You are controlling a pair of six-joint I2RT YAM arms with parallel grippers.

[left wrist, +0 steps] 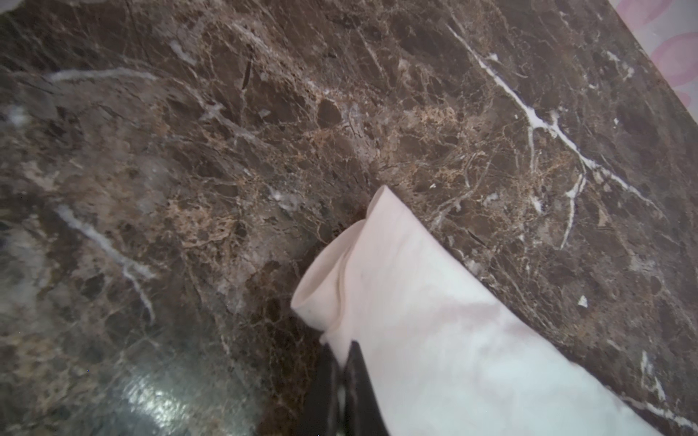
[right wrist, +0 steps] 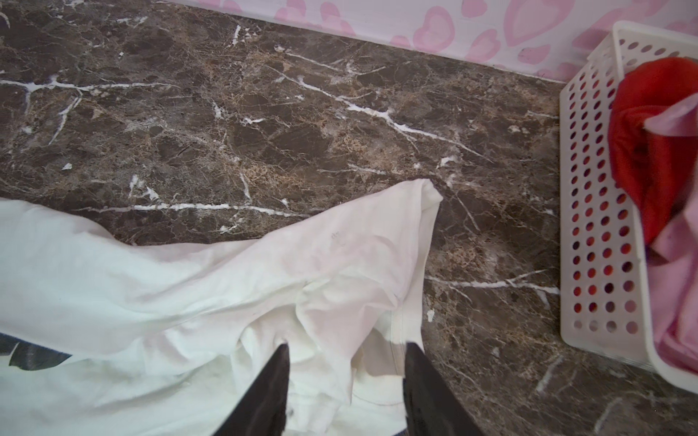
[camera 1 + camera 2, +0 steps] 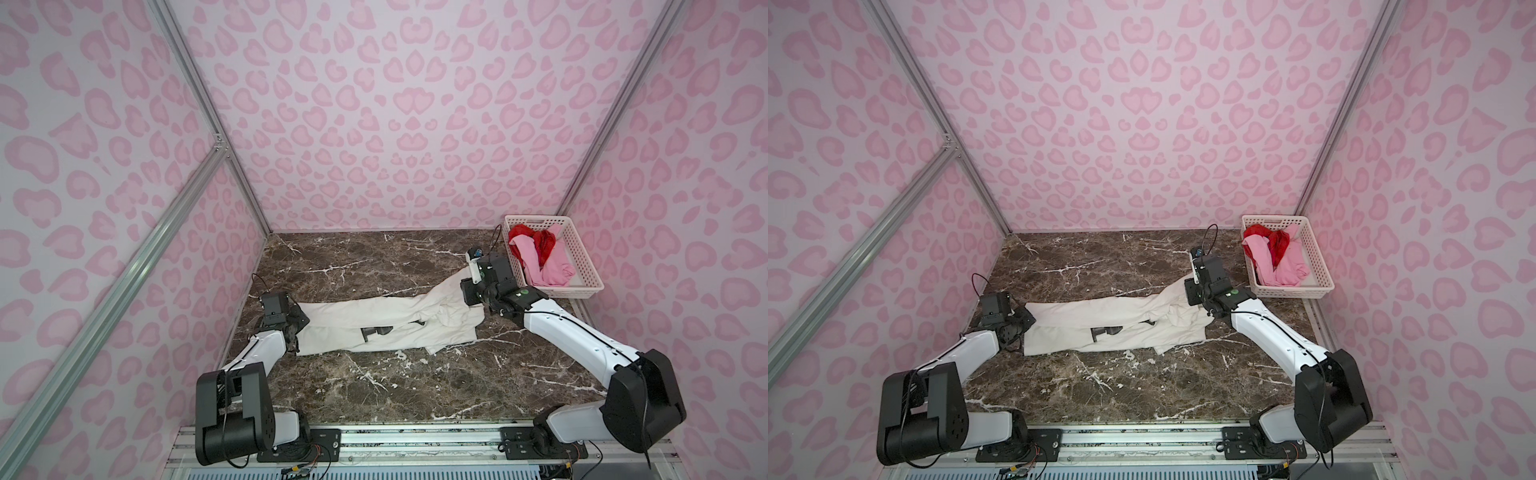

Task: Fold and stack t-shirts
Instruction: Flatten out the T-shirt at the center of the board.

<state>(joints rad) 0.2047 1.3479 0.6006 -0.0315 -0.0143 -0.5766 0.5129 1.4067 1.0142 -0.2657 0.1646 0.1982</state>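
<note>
One off-white t-shirt (image 3: 365, 320) lay stretched | left hand (image 1: 343, 346) clamped its 9 o'clock end | right hand (image 2: 347, 345) gaped over 2 o'clock end

Both top views look down from high over the near edge of the worktop (image 3: 415, 386). Each wrist view sits close — both see the off-white t-shirt (image 1: 434, 321), from opposite ends.

Glossy brown marble-look worktop (image 3: 415, 390), veined white; matt off-white cloth t-shirt (image 3: 353, 318) creases softly; perforated white plastic basket (image 3: 569, 292) at two o'clock.
</note>
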